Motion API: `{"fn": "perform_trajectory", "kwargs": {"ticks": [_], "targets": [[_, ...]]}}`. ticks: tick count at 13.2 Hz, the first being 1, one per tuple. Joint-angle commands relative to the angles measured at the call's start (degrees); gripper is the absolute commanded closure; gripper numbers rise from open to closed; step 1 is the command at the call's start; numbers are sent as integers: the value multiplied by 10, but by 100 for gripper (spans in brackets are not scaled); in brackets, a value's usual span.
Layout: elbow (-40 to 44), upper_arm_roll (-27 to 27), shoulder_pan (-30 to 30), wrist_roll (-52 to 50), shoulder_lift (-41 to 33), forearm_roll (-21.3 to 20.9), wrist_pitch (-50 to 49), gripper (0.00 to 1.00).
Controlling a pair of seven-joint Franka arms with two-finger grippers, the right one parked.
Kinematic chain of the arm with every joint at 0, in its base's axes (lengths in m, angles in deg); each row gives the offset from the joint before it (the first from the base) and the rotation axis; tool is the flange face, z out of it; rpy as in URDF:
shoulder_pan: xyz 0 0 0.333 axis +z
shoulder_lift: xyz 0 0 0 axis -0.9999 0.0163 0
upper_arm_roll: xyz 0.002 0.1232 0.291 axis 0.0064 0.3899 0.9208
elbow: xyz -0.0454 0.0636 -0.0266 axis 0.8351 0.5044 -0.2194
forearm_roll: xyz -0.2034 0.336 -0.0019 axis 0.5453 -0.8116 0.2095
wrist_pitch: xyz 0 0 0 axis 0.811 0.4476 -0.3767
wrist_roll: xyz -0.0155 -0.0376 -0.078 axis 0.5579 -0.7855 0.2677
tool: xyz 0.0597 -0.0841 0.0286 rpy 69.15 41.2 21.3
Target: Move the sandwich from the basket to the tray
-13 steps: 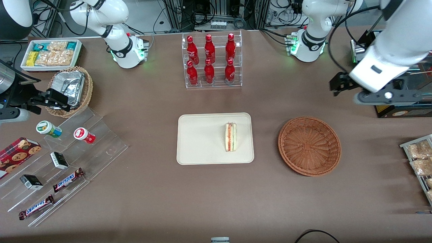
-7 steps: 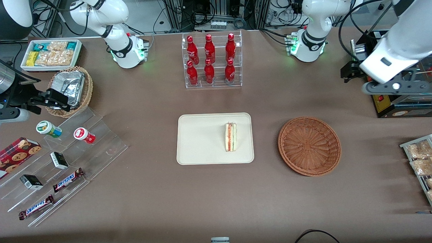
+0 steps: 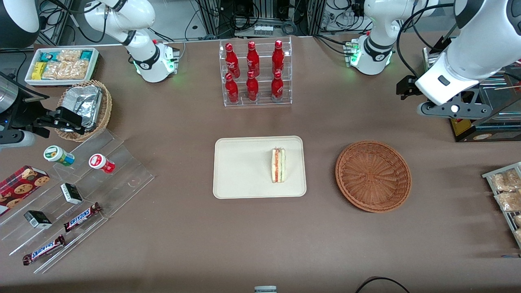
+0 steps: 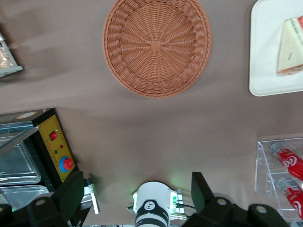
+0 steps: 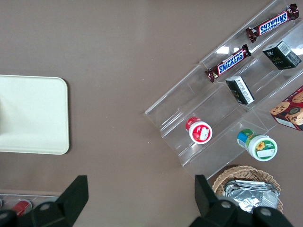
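Now the sandwich point(image 3: 278, 165) lies on the tray point(image 3: 240, 171), near the edge closest to the basket point(image 3: 373, 176), which holds nothing. Well apart from it, the gripper point(image 4: 137, 198) hangs high, farther from the front camera than the basket, jaws spread wide and gripping nothing.

My own arm is partly covering my gripper point(image 4: 137, 191) from the front, fingertips running off the wrist picture's edge. Its right edge is cropping the tray point(image 4: 265, 71) and sandwich point(image 4: 291, 47).
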Motion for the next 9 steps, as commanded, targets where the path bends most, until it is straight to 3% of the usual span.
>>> {"fn": "perform_trajectory", "kwargs": {"ticks": [1, 9], "targets": [[-3, 35, -5, 8, -10, 34, 1, 0], [-79, 43, -3, 13, -38, 47, 62, 0]]}}
